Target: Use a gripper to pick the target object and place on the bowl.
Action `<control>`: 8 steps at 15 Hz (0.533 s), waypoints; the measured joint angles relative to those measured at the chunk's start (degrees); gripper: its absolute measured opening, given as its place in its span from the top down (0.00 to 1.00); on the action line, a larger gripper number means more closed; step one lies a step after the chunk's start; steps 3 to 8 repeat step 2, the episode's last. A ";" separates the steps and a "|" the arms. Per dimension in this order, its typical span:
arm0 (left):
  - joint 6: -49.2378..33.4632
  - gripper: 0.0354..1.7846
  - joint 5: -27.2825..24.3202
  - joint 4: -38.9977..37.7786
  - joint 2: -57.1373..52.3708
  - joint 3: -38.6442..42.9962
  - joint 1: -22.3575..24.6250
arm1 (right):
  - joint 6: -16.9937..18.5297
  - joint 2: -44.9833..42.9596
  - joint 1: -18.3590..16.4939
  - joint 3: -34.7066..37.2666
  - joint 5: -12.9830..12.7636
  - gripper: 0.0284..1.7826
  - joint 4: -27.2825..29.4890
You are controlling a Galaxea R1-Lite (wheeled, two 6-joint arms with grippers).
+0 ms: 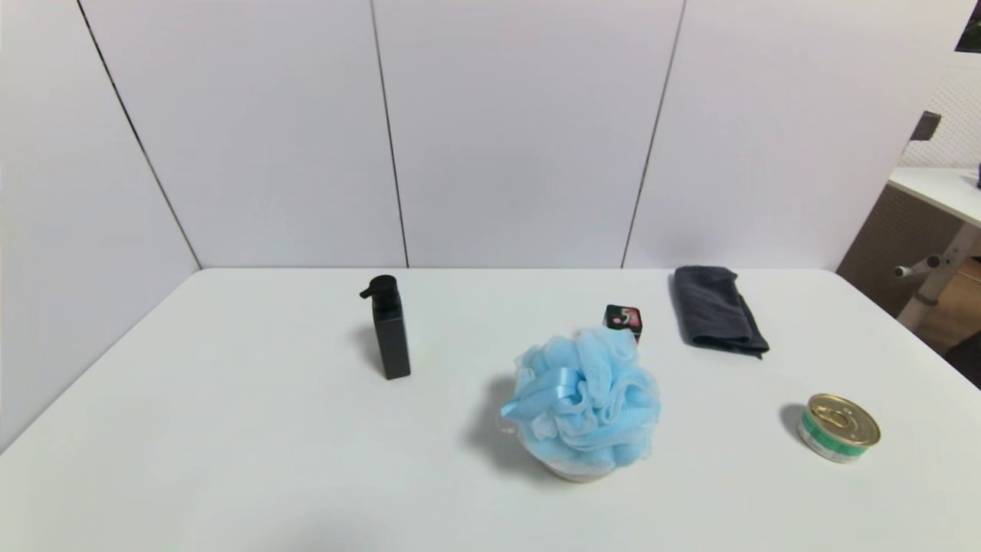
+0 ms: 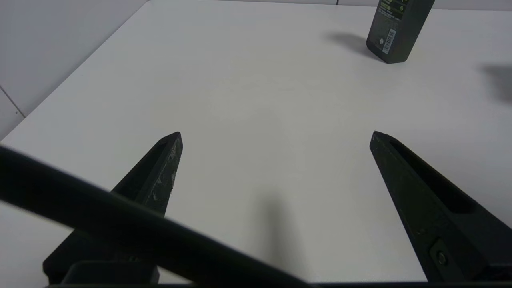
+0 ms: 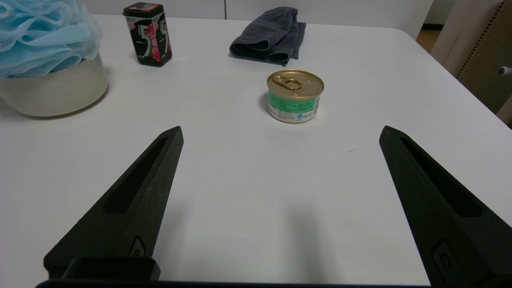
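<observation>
The light blue mesh bath pouf sits on top of the beige bowl near the middle front of the table; it covers most of the bowl. Both also show in the right wrist view, the pouf resting in the bowl. Neither arm shows in the head view. My left gripper is open and empty, low over bare table. My right gripper is open and empty, low over bare table, apart from the bowl and facing the tin can.
A black pump bottle stands left of the bowl and shows in the left wrist view. A small gum box, a dark grey folded towel and the gold-lidded can lie to the right. White wall panels stand behind.
</observation>
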 joint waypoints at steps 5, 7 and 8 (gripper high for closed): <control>0.02 0.06 -0.02 0.00 0.00 0.00 0.00 | -0.16 0.00 0.00 0.02 0.02 0.05 0.02; 0.02 0.06 -0.02 0.00 0.00 0.00 0.00 | -0.16 0.00 0.00 0.02 0.02 0.05 0.02; 0.02 0.06 -0.02 0.00 0.00 0.00 0.00 | -0.16 0.00 0.00 0.02 0.02 0.05 0.02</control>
